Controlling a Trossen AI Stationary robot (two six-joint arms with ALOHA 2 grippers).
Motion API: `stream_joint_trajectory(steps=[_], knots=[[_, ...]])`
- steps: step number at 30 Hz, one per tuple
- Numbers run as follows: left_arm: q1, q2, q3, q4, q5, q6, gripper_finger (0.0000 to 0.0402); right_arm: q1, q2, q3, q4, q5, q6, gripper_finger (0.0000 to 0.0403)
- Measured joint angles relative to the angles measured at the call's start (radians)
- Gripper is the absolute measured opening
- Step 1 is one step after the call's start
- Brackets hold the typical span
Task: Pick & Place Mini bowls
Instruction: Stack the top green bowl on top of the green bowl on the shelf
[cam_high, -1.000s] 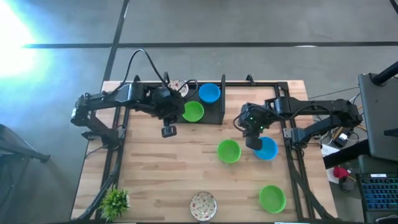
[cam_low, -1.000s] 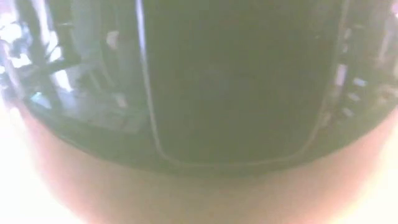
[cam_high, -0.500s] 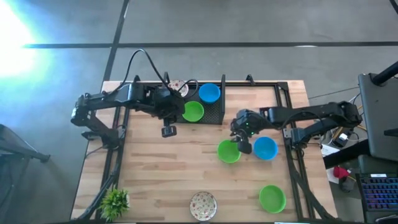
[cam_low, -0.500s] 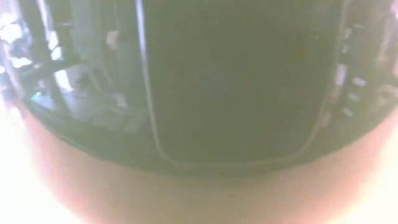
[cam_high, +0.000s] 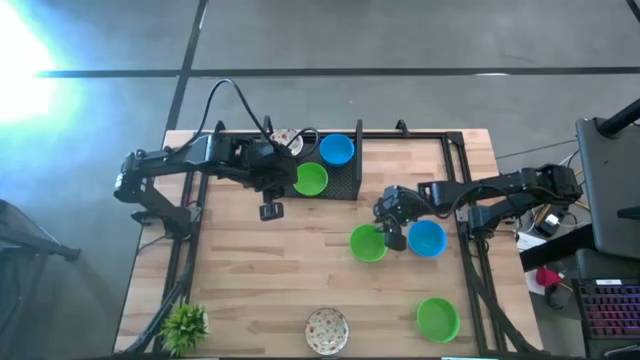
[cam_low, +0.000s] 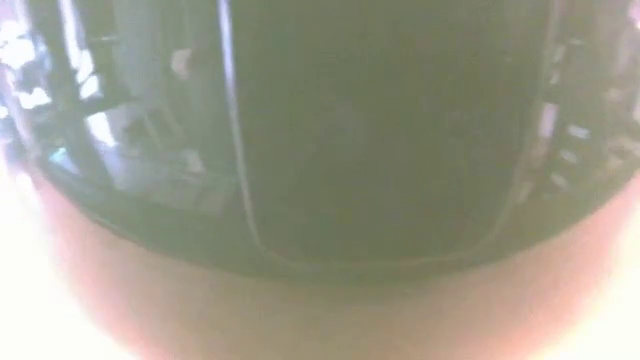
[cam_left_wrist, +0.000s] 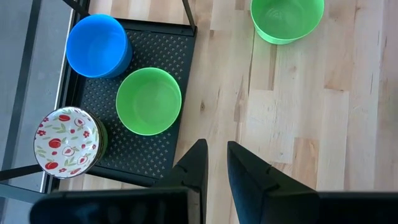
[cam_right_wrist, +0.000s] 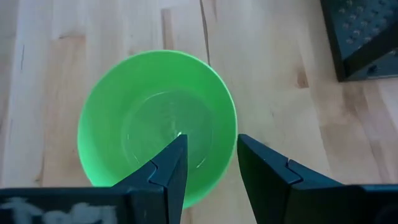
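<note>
I have the right gripper (cam_high: 393, 238) parted and empty, straddling the near rim of the green bowl (cam_high: 367, 243) at frame centre, just left of the blue bowl (cam_high: 427, 238). Next I'd lower and close on that rim. The bowl sits mouth-up, round, no long axis. The left gripper (cam_left_wrist: 215, 163) waits near the tray (cam_high: 352, 178), fingers slightly apart, empty.
</note>
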Motion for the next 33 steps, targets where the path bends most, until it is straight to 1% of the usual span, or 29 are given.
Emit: stream_joint_trajectory(steps=[7,11,16,22,25,27,29,33], knots=[[0.0,0.0,0.0,0.0,0.0,0.0,0.0053,-0.002,0.0,-0.075,0.086,0.02,0.019,0.0137],[0.0,0.0,0.0,0.0,0.0,-0.001,0.0053,-0.002,0.0,-0.098,0.099,0.025,0.021,0.0136],[0.0,0.0,0.0,0.001,0.0,-0.003,0.0053,-0.002,0.003,-0.147,0.172,0.026,0.043,0.0131],[0.0,0.0,0.0,0.005,0.0,-0.009,0.0053,-0.002,0.058,-0.164,0.204,0.026,0.068,0.0126],[0.0,0.0,0.0,0.012,0.0,-0.009,0.0053,-0.002,0.104,-0.144,0.201,0.025,0.074,0.0119],[0.0,0.0,0.0,0.012,0.0,-0.009,0.0053,-0.002,0.134,-0.12,0.2,0.025,0.074,0.0107],[0.0,0.0,0.0,0.012,0.0,-0.009,0.0053,-0.002,0.165,-0.092,0.202,0.024,0.074,0.0085],[0.0,0.001,0.0,0.013,0.0,-0.009,0.0053,-0.002,0.214,-0.035,0.192,0.01,0.073,0.0021]])
